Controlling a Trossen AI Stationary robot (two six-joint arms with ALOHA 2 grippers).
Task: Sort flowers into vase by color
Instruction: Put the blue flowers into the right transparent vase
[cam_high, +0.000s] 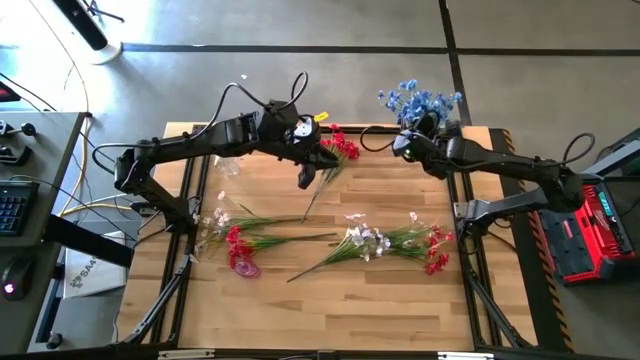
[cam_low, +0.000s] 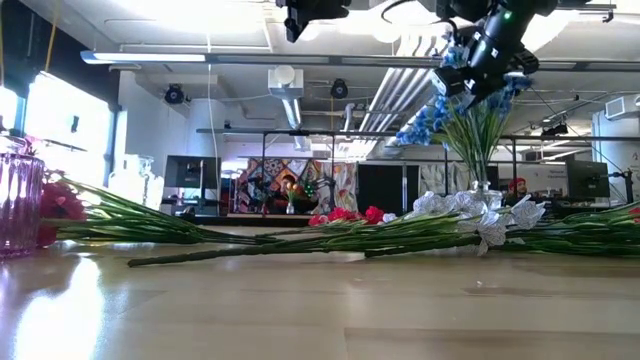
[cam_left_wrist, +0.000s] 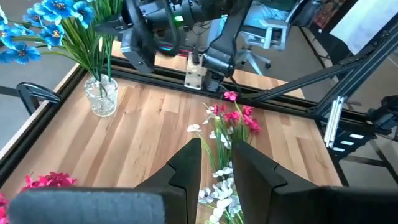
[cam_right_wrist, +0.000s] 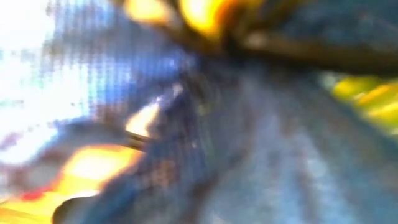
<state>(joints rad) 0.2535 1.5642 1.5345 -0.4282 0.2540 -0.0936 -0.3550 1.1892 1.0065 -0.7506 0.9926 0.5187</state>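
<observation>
Under left hand (cam_high: 306, 180) (raised): red flowers (cam_high: 342, 146).

Blue flowers (cam_high: 420, 100) are standing out over green stems in a clear vase (cam_left_wrist: 102, 96). Red flowers (cam_high: 343, 146) and white flowers (cam_high: 364, 238) are lying on the pale striped wood table (cam_high: 330, 300). A pink ribbed vase (cam_low: 20, 205) is glowing. Both arms are showing black.

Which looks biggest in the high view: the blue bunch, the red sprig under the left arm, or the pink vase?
1. Blue bunch, widest.
2. Red sprig under the left end effector; blossoms smaller, stem long.
3. Pink vase, smallest.
</observation>
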